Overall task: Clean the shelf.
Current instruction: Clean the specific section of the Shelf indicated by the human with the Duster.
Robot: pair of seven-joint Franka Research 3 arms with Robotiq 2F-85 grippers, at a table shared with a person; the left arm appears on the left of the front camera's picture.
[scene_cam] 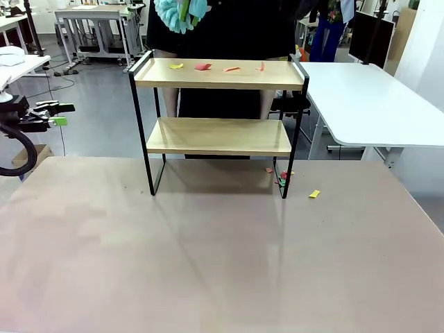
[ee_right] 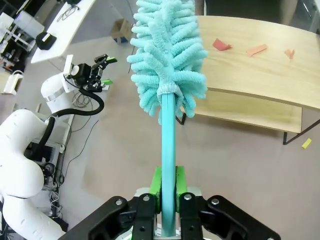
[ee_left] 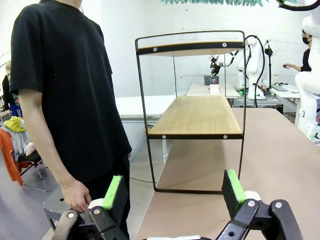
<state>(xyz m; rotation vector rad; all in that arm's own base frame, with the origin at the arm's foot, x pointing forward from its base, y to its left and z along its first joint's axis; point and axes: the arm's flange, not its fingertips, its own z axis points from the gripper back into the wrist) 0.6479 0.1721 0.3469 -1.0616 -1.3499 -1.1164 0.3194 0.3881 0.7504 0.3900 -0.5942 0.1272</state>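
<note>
The left end effector (scene_cam: 61,114) is hanging out at the left side, its fingers spread wide apart; the right end effector (ee_right: 168,182) is clamping a turquoise duster (ee_right: 167,75) by its handle.

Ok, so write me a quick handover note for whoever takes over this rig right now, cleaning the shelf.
Left gripper: open, empty, at the left side of the table, facing one end of the shelf.
Right gripper: shut on the handle of the teal duster, head raised near the top board's left end.
Shelf: mid-table; paper scraps on the top board, lower board bare, more scraps on the table by its right foot.
Done: nothing certain. Left: sweep the top board.
</note>
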